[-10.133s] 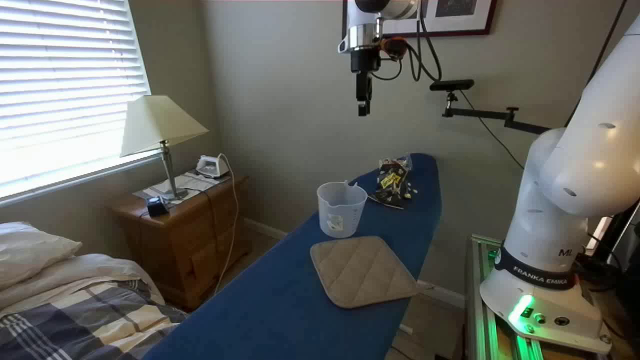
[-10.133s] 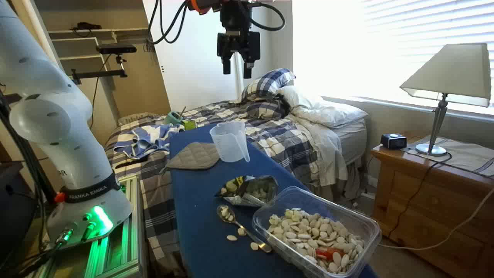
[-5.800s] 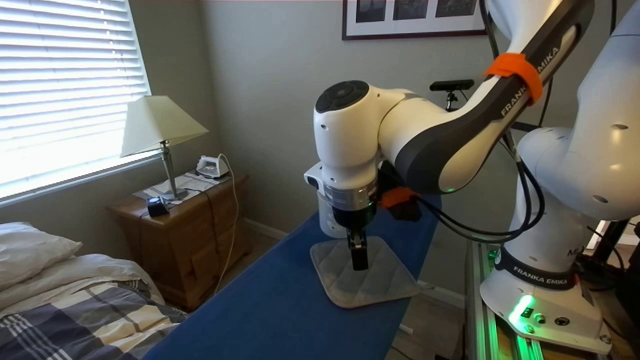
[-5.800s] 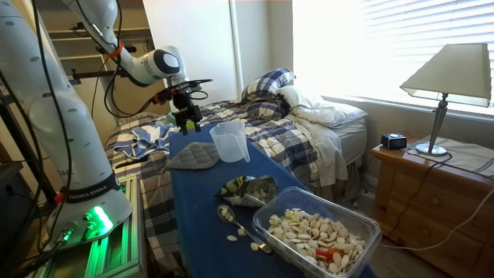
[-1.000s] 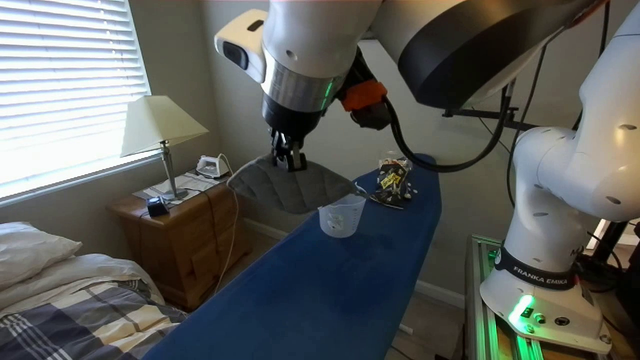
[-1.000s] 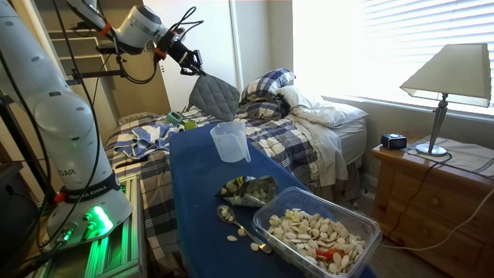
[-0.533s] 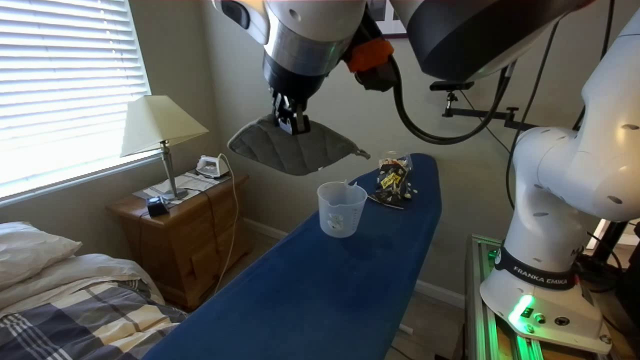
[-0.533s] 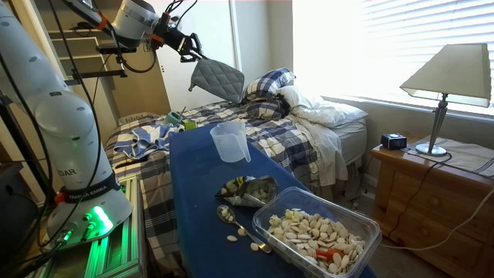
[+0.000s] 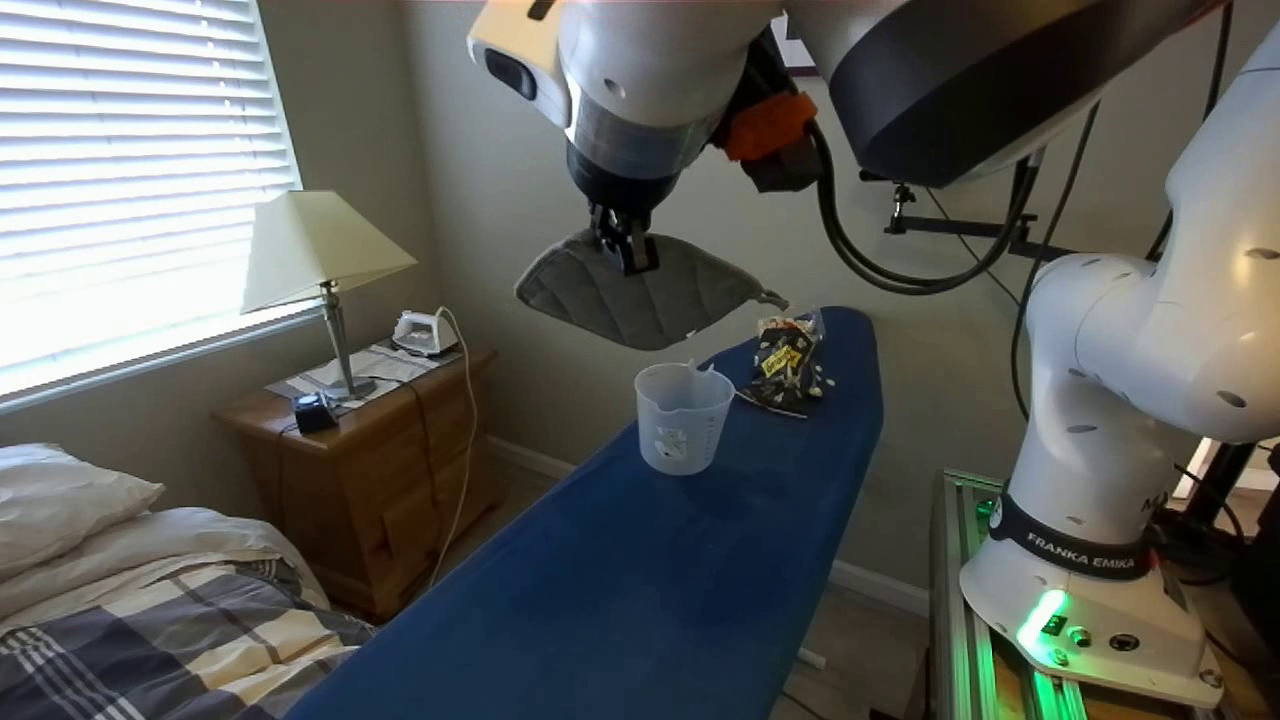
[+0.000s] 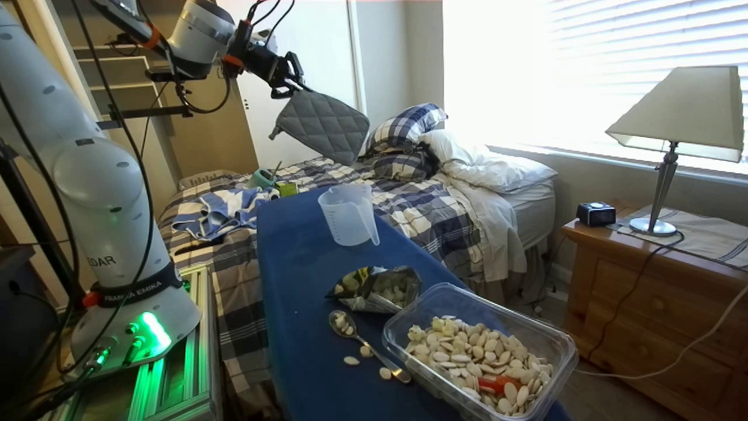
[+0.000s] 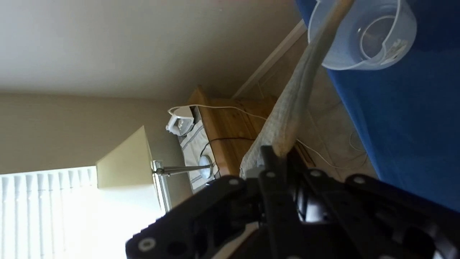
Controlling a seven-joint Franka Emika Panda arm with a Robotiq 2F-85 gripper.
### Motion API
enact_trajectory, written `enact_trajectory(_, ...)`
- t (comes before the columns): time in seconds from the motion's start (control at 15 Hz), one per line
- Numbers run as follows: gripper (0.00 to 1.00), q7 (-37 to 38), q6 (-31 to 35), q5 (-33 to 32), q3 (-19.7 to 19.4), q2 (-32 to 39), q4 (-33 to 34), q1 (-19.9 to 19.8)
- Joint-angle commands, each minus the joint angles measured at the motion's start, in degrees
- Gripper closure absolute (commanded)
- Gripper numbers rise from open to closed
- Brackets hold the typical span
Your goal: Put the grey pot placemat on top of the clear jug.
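Note:
The grey pot placemat point(image 9: 690, 300) hangs tilted in the air, its edge pinched by my gripper point(image 9: 640, 262), which is shut on it. In an exterior view the quilted placemat point(image 10: 330, 126) slants down from the fingertips, above the clear jug point(image 10: 347, 216) and apart from it. The jug stands upright on the blue board, its mouth uncovered. In the wrist view the placemat point(image 11: 293, 104) appears nearly edge-on and crosses in front of part of the jug point(image 11: 373, 32). My fingertips are partly dark there.
On the blue ironing board point(image 9: 620, 600) beyond the jug lie a snack bag point(image 10: 374, 289), a spoon point(image 10: 368, 345) and a clear container point(image 10: 421, 333) of seeds. A nightstand point(image 9: 350, 500) with a lamp point(image 9: 320, 250) stands beside the board. A bed point(image 10: 467, 216) lies alongside.
Seconds ago the placemat lay flat on the board below my open gripper; since then it was gripped and lifted. Within the last second it rose, then shifted sideways. The jug stays put.

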Motion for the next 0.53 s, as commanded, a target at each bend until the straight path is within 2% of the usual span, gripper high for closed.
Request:
enact_trajectory(0.0,0.97,-0.72,-2.03,-2.76,-0.83,-3.08,-3.19,0.81)
enact_trajectory(0.47,0.97,-2.0,-1.26,-2.97,-3.48,-7.39,-9.01,0.98)
